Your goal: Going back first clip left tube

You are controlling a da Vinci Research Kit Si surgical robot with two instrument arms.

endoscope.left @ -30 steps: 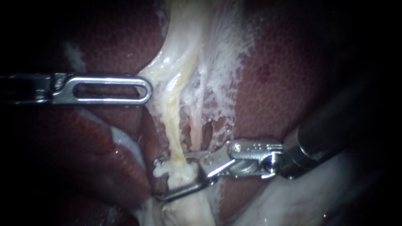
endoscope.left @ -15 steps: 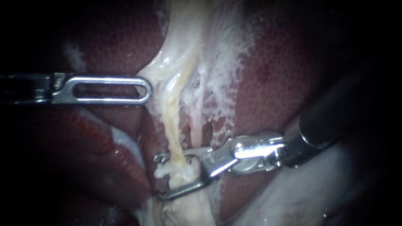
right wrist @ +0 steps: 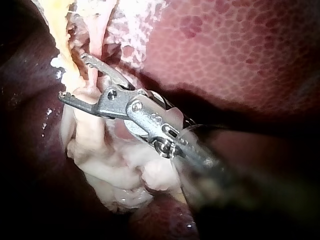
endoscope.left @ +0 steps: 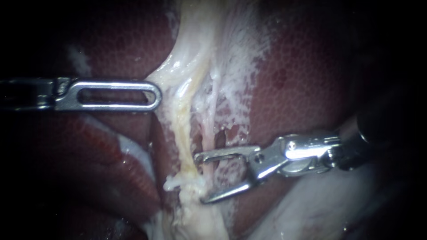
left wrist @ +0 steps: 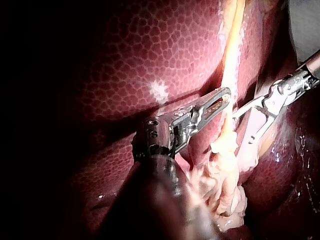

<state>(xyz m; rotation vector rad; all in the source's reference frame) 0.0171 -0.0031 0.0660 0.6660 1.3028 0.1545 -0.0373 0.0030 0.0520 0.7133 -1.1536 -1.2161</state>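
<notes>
Presently right instrument (endoscope.left: 201, 178) jaws stand apart, empty, tips just beside yellowish left tube (endoscope.left: 181, 133); left instrument (endoscope.left: 155, 95) jaws lie together against white tissue (endoscope.left: 231, 53). Mottled red liver (endoscope.left: 293, 89) glistens wet; surroundings dark.

in the endoscope view the light falls straight onto the middle. the pale tissue (endoscope.left: 195, 53) is almost washed out, and the liver (endoscope.left: 293, 89) dims outward to black at every edge. hard glare sits on the metal of my left instrument (endoscope.left: 153, 95) and on the hinge of my right instrument (endoscope.left: 199, 178), whose shaft is lost in the dark. in the left wrist view the liver ahead of my instrument is well lit and my own shaft is a dark mass. in the right wrist view a black band of shadow lies beside my shaft across the bright liver, and wet spots glint.
</notes>
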